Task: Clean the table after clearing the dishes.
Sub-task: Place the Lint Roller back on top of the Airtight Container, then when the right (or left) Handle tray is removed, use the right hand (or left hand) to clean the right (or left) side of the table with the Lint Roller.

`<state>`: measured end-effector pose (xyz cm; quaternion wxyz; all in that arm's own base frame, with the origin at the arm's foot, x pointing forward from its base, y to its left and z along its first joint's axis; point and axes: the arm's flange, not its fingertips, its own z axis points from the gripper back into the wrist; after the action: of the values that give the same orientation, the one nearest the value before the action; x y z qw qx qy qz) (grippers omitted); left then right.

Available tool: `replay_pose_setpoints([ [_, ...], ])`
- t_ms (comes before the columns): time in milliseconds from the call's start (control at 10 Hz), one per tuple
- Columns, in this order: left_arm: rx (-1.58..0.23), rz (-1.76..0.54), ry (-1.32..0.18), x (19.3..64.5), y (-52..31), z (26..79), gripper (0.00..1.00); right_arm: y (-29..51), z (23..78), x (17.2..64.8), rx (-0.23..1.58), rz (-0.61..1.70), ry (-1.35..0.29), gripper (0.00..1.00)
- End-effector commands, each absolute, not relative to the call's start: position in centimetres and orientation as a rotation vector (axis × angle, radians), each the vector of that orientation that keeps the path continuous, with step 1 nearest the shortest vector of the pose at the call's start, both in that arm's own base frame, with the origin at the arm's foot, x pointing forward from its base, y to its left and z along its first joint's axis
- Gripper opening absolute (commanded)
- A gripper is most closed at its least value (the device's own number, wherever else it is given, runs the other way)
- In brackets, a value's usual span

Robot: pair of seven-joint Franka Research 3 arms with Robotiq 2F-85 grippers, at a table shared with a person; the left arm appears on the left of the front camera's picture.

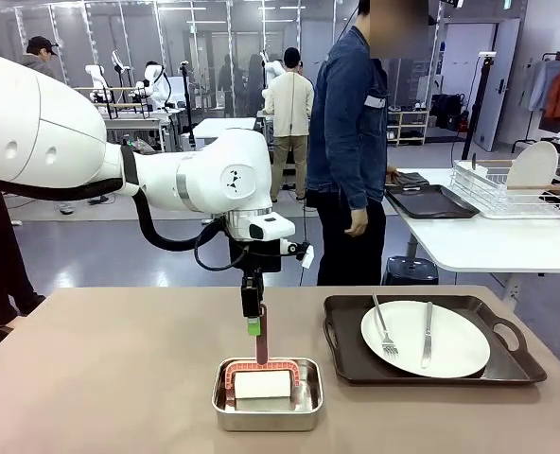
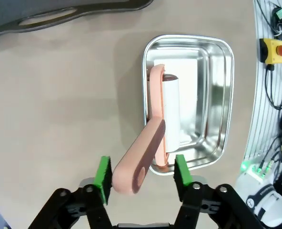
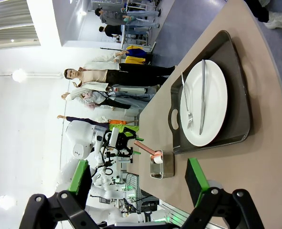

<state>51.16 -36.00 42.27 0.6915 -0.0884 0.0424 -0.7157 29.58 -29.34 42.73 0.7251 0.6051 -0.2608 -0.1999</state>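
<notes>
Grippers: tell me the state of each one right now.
Left gripper: open, jaws either side of the pink roller handle, not clamped on it.
Right gripper: open, holding nothing.

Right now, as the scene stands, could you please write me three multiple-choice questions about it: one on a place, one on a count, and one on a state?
1. Where does the roller lie?
A. on the floor
B. in the steel pan
C. on a chair

2. How many pieces of cutlery lie on the white plate?
A. four
B. one
C. two

3. In what state is the right claw?
A. open, with nothing between its fingers
B. shut on a cup
C. shut on a cloth

Answers:
1. B, as the white roll rests inside the pan with its handle leaning up out of it.
2. C, as one fork and one knife lie side by side on the plate.
3. A, as its green pads stand wide apart with nothing between them.
</notes>
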Motion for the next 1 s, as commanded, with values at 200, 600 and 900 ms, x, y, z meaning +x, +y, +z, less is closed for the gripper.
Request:
replay_pose_setpoints([
  [200,-0.226,-1.555,0.090,51.3,-35.8,43.0,1.00,-29.3,43.0,29.5,1.338,-0.426,-0.588,1.00],
  [600,-0.197,-1.571,0.084,51.6,-35.8,42.8,1.00,-29.3,43.0,29.5,1.338,-0.426,-0.588,1.00],
  [900,-0.197,-1.571,0.084,51.6,-35.8,42.8,1.00,-29.3,43.0,29.5,1.338,-0.426,-0.588,1.00],
])
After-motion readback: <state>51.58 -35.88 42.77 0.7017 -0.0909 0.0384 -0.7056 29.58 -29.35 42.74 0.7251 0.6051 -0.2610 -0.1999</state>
